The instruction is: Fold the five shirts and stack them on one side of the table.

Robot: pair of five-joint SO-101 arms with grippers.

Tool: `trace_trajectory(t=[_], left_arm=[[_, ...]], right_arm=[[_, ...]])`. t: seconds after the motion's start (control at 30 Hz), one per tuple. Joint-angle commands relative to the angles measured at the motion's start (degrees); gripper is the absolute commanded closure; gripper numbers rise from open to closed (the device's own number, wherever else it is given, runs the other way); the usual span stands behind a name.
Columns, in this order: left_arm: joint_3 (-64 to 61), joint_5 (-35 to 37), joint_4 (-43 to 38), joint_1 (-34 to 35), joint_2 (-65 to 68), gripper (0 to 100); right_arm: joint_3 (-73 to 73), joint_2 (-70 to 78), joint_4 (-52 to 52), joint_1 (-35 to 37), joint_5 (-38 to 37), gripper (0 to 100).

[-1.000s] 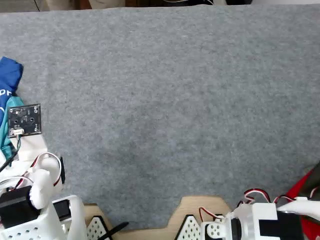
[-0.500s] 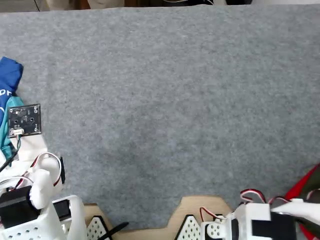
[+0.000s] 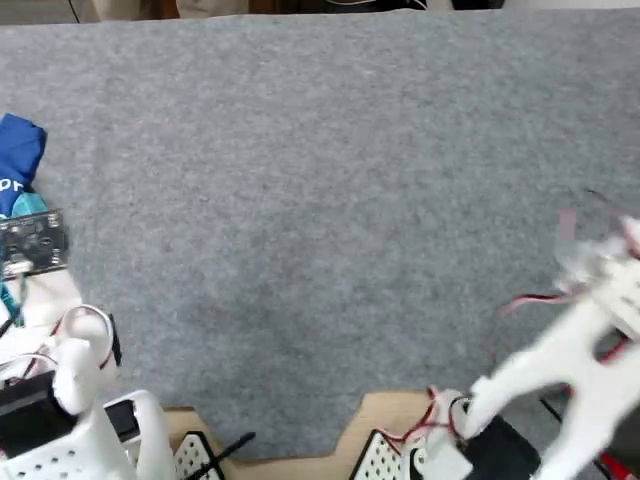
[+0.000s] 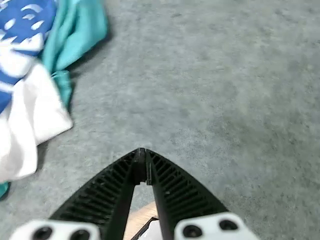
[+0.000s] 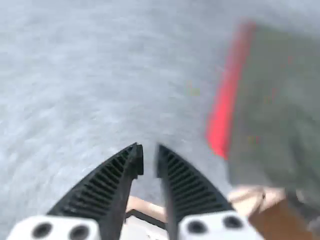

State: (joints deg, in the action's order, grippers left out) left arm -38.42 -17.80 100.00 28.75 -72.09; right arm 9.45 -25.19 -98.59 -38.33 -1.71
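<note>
A heap of shirts lies at the table's left edge: a blue one (image 3: 18,160) (image 4: 22,20) with white print, a teal one (image 4: 75,35) and a white one (image 4: 30,120). My left gripper (image 4: 142,161) is shut and empty, low over the grey mat just to the right of that heap. My right arm (image 3: 570,350) stretches blurred over the right side of the table. Its gripper (image 5: 148,156) is open by a narrow gap with nothing in it. Beside it lies a dark grey shirt (image 5: 285,100) with a red band (image 5: 230,95).
The grey felt mat (image 3: 330,180) covers the whole table, bare across its middle and back. A wooden base plate (image 3: 400,410) and both arm bases sit at the front edge. The left arm's wrist board (image 3: 30,240) hangs over the shirt heap.
My right arm has swung up from the front edge out over the right side of the mat, blurred by motion. The left arm has shifted slightly toward the left edge.
</note>
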Motion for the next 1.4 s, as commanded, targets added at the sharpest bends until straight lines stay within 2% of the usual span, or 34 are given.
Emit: trace_trajectory(t=[0.0, 0.13, 0.23, 0.33, 0.47, 0.67, 0.87, 1.27, 1.37], left_arm=[[1.58, -2.90, -5.01, 9.76, 4.62, 98], [5.10, -7.21, -13.54, 23.21, 14.37, 98], [12.13, -10.02, -18.46, 31.47, 23.78, 97], [21.01, -11.16, -20.13, 38.33, 34.59, 89], [33.41, -11.16, -21.63, 43.78, 50.95, 82], [51.34, -11.08, -21.63, 47.82, 74.33, 82], [68.13, -9.85, -21.63, 51.34, 89.98, 82], [80.18, -9.49, -21.80, 50.29, 113.45, 82], [82.55, -9.76, -21.63, 49.32, 116.70, 88]], right_arm=[[-0.40, -1.36, 2.02, 18.07, 6.59, 98.6], [-0.48, 0.66, 8.00, 30.90, 12.31, 98.6], [-0.48, 2.68, 12.40, 38.81, 13.36, 98.6], [-0.48, 5.05, 17.23, 45.23, 14.42, 98.6], [-0.48, 8.84, 21.10, 51.30, 14.95, 98.6], [-0.48, 12.44, 22.24, 56.40, 14.95, 98.6], [-0.48, 13.05, 22.24, 57.19, 14.95, 98.6], [-0.40, 13.05, 22.24, 57.10, 14.95, 98.6], [-0.40, 13.14, 22.24, 57.10, 14.95, 98.6]])
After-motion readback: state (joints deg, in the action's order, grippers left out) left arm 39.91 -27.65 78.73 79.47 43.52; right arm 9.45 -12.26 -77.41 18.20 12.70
